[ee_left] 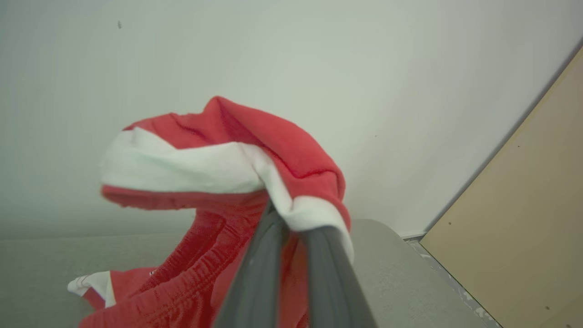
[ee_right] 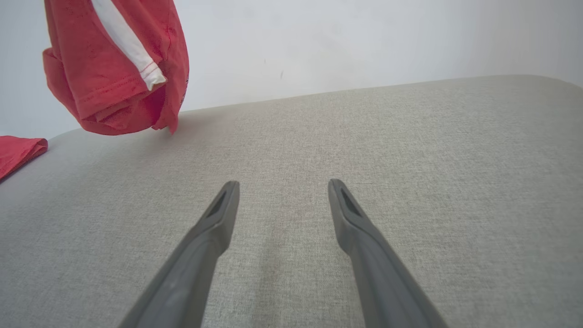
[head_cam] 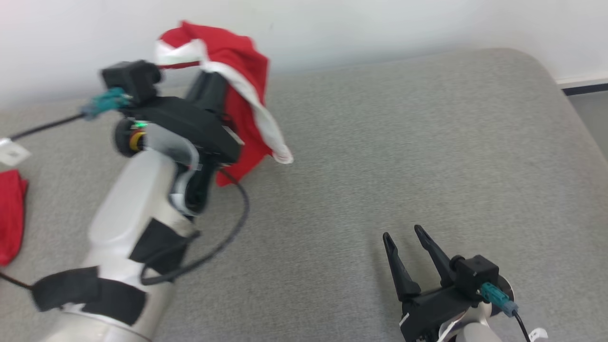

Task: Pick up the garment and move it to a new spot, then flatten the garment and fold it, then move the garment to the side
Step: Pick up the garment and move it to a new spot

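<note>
Left gripper (ee_left: 287, 225) is clamped on the garment (head_cam: 242, 95), pinching a bunched bit right by the white stripe. It's a red shirt-looking thing, held up in the air over the far left part of the grey tabletop (head_cam: 403, 142). The rest droops down in a loose wad. From the right wrist view the lowest fold looks just clear of the surface, but I can't say that for sure. Right gripper (head_cam: 402, 232) is spread wide with nothing in it, hovering low over the near right side, well apart from the cloth.

My take on handling: this is light, floppy knit fabric with zero stiffness, so it'll swing and collapse wherever it gets set down. A single pinch in the middle means it lands crumpled. For flattening I'd want the free gripper on a hem edge or a corner, away from the first pinch, so the two can pull it taut.

There's also another red cloth (head_cam: 10, 213) lying at the far left edge, so watch out for dropping this on top of it.
</note>
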Controlling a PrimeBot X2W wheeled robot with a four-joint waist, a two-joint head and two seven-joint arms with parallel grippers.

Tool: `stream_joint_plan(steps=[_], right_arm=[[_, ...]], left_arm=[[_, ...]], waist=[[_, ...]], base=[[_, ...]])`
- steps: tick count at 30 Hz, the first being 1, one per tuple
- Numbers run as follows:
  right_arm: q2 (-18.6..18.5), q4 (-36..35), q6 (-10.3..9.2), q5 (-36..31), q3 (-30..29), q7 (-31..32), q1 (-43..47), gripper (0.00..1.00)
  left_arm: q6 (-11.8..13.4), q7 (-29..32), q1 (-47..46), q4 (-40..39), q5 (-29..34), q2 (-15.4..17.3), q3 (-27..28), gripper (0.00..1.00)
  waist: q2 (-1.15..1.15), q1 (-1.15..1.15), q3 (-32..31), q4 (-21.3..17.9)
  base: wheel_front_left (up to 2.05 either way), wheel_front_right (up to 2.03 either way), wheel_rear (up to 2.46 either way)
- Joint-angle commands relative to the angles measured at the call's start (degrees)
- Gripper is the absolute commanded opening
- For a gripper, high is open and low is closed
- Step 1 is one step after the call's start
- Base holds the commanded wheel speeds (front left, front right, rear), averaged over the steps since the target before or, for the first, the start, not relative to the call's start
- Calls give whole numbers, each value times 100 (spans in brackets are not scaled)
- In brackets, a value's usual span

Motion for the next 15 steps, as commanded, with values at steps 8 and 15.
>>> stream_joint_plan(steps=[8, 15], right_arm=[[134, 57, -13, -34, -73, -2, 235, 100], [208, 70, -13, -86, -189, -2, 273, 100]], left_arm=[[245, -721, 205, 128, -281, -400, 40, 0], [598, -878, 991, 553, -8, -424, -37, 0]], waist=[[0, 1, -264, -346], [0, 1, -266, -307]], base=[[0, 0, 0], [0, 0, 0]])
